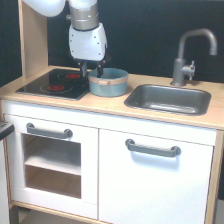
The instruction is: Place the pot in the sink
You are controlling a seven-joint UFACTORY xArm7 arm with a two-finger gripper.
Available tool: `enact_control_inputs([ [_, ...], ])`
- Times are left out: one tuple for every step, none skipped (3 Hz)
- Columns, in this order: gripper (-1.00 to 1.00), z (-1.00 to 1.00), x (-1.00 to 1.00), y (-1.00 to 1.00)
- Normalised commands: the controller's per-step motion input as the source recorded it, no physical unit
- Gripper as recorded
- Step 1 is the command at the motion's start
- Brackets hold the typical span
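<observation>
Fingers (pixel 91 69) straddling the pot's (pixel 108 82) left rim, grip not clear enough to call closed, pot sitting on worktop (pixel 107 104) between hob (pixel 52 84) and sink (pixel 169 99), ready for lifting across.

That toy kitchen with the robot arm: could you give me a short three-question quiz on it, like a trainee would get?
1. True or false: the pot already lies in the sink.
2. The tap stands: A) behind the sink, B) on the hob, C) on the cupboard door.
3. Which thing is the gripper directly over?

Key: 1. False; it stands on the counter between hob and sink. 2. A. 3. The pot's rim, on the hob side.
</observation>
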Motion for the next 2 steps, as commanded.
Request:
enact_control_inputs([
  [0.99, -0.56, 0.05, 0.12],
  [0.93, -0.46, 0.06, 0.1],
])
